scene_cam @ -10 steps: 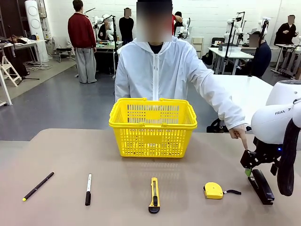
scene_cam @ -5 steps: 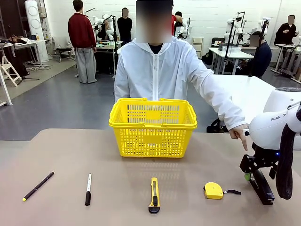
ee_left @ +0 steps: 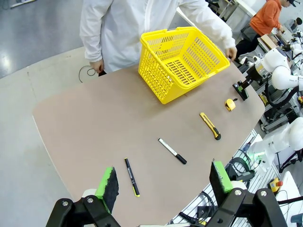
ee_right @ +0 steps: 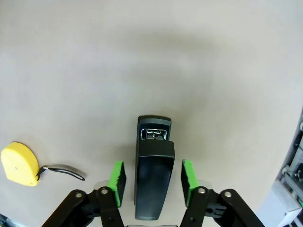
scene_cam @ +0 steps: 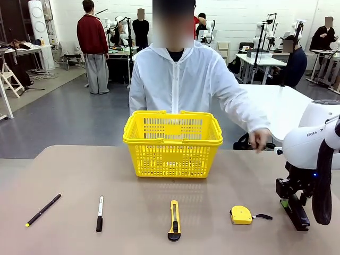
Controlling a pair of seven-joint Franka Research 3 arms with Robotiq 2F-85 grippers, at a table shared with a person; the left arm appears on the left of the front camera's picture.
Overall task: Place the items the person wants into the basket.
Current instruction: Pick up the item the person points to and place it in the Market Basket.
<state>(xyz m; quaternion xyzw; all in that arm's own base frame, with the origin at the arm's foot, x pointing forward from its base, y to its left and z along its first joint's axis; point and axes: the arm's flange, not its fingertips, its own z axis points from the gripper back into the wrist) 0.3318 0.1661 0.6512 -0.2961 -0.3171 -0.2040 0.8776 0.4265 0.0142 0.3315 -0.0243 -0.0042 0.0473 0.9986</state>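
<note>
The right gripper [ee_right: 152, 164] stands open astride a black stapler [ee_right: 154, 137], pads clear of it, with the yellow tape measure [ee_right: 20, 163] lying apart at the frame's lower left. The left gripper [ee_left: 164, 170] hangs wide open and empty above the table [ee_left: 94, 127], the pen [ee_left: 131, 176] at lower centre.

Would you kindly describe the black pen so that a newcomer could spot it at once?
In front of the yellow basket, a row of small items runs along the table's near edge. The pen lies slanted at its left end, front view. Unlike the white-barrelled marker beside it, it is slim, black and yellow-tipped.
</note>
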